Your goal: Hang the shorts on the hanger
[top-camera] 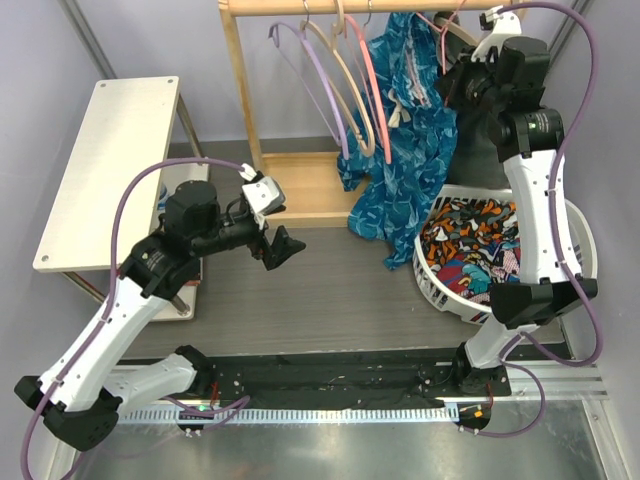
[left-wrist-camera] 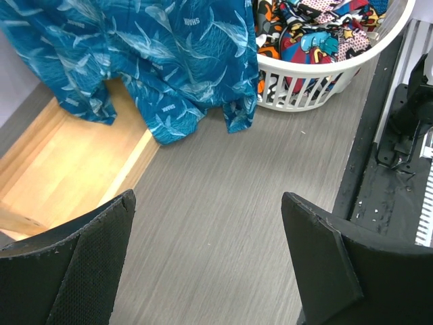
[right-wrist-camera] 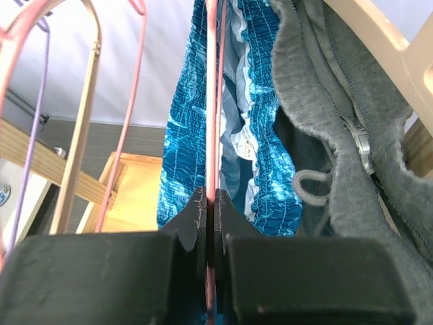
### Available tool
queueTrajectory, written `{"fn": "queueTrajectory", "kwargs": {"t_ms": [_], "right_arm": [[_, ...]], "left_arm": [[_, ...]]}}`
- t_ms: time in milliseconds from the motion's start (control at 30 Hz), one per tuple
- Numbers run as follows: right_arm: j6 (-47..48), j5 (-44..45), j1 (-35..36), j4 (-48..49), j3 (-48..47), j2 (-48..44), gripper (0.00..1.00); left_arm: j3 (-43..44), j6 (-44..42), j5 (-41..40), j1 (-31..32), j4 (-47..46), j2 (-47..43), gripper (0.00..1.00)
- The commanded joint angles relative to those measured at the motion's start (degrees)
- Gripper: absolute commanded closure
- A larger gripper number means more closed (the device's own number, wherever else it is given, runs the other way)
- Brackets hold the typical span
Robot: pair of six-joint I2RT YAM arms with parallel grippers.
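The right pincer (right-wrist-camera: 210, 203) is gripping the hanger (right-wrist-camera: 210, 122) by its pink wire, upper right of the overhead view. The shorts (top-camera: 405, 150) are hanging against it. The left pincer (left-wrist-camera: 206, 203) is gaping wide, holding nothing.

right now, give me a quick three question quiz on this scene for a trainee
1. True or false: the left gripper is open, with nothing between its fingers.
2. What is the right gripper shut on? A) the hanger B) the grey garment C) the purple hanger
3. Fill in: the shorts hang beside a white ____ of patterned clothes.
Key: 1 true. 2 A. 3 basket.
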State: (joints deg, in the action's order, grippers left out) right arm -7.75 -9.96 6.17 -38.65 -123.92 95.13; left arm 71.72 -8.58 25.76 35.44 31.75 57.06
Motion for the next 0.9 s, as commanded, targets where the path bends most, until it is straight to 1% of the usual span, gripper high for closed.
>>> {"fn": "queueTrajectory", "kwargs": {"t_ms": [0, 167, 300, 333, 367, 400, 467, 500, 567, 600, 633, 700, 767, 833, 867], "right_arm": [[-0.8, 0.9, -0.7, 6.0, -3.6, 1.5, 0.99], [-1.4, -0.1, -0.8, 6.1, -2.5, 2.6, 0.99], [-2.0, -0.6, -0.7, 6.7, -0.1, 1.1, 0.98], [-2.1, -0.6, -0.8, 6.8, 0.4, 0.6, 0.85], [-2.4, -0.5, -0.7, 6.8, 1.6, -0.6, 0.78], [-2.5, -0.4, -0.7, 6.9, 2.4, -1.5, 0.66], [-2.7, 0.2, -0.8, 8.2, 5.5, -4.8, 0.53], [-2.9, 0.5, -0.7, 8.8, 6.7, -6.2, 0.40], [-3.0, 1.2, -0.7, 10.5, 10.1, -8.8, 0.32], [-3.1, 2.1, -0.7, 11.0, 11.1, -11.1, 0.25], [-2.9, 2.7, -0.7, 11.6, 12.2, -12.4, 0.22], [-2.6, 4.5, -0.8, 12.1, 15.4, -16.3, 0.10], [-2.0, 5.6, -0.7, 12.7, 19.1, -18.8, 0.06], [-1.4, 5.6, -0.7, 13.3, 22.0, -23.0, 0.04], [-1.2, 5.2, -0.7, 13.3, 24.7, -24.7, 0.04]], "left_arm": [[-0.4, -1.4, -1.3, -0.3, -0.7, -1.8, 0.13], [-1.0, -2.2, -3.0, -0.3, 0.4, -2.7, 0.12], [-0.2, -1.5, -6.9, -0.8, 3.1, -1.1, 0.11], [0.3, -0.7, -6.9, -1.3, 3.3, -0.8, 0.11], [0.5, 0.0, -6.6, -1.9, 3.1, -0.6, 0.10], [0.9, 1.2, -6.0, -3.0, 3.4, -0.3, 0.09], [2.3, 2.4, -5.3, -4.1, 3.8, 0.1, 0.06], [2.7, 3.9, -5.1, -5.5, 4.2, 0.4, 0.05], [4.3, 5.3, -3.9, -7.1, 5.6, 0.9, 0.04], [5.2, 5.9, -3.4, -9.0, 6.2, 1.4, 0.02], [7.1, 7.7, -3.2, -9.9, 7.0, 2.4, 0.00], [9.5, 8.3, -2.5, -13.0, 10.4, 4.0, 0.00], [14.4, 10.2, -2.3, -15.2, 13.8, 7.0, 0.00], [20.2, 10.6, -1.6, -19.4, 19.1, 10.7, 0.00], [22.5, 10.5, 0.2, -22.4, 21.1, 12.0, 0.00]]}}
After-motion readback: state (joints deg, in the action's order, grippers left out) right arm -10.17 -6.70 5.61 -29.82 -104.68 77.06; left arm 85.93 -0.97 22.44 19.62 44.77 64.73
